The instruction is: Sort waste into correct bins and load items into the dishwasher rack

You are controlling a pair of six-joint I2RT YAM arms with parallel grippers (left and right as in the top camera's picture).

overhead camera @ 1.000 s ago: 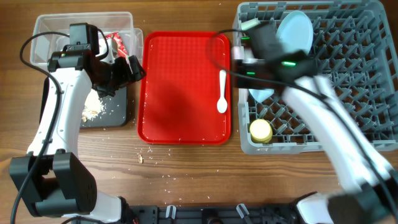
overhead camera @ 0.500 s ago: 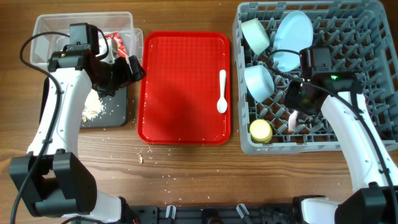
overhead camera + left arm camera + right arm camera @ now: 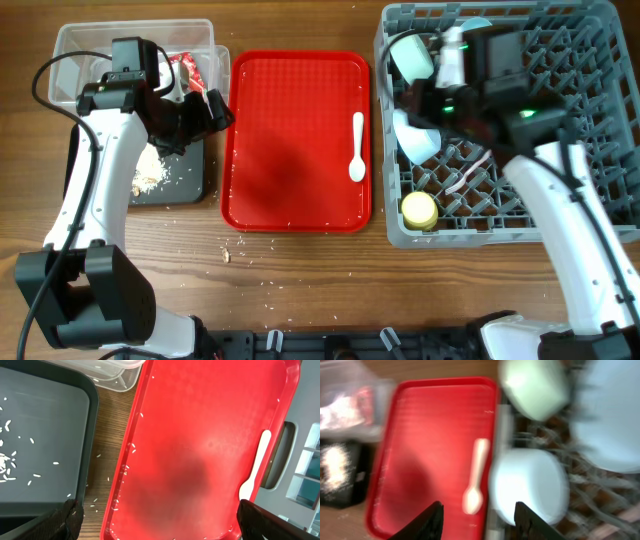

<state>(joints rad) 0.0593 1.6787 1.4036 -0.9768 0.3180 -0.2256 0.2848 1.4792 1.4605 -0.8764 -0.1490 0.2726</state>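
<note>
— Where's the spoon (image 3: 357,147)?
— Your right jaws hang apart, empty, at the rack's (image 3: 590,120) 9 o'clock side. The spoon lies flat at the tray's (image 3: 290,140) 3 o'clock, bowl toward 6. Come in low and pinch the handle crosswise. Your left jaws are apart too.

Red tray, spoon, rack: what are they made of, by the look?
Red tray: likely moulded plastic, semi-gloss, with a soft sheen and raised rim.
Spoon: thin white plastic, matte, one piece.
Rack: grey plastic, matte, with a moulded grid of pegs.
</note>
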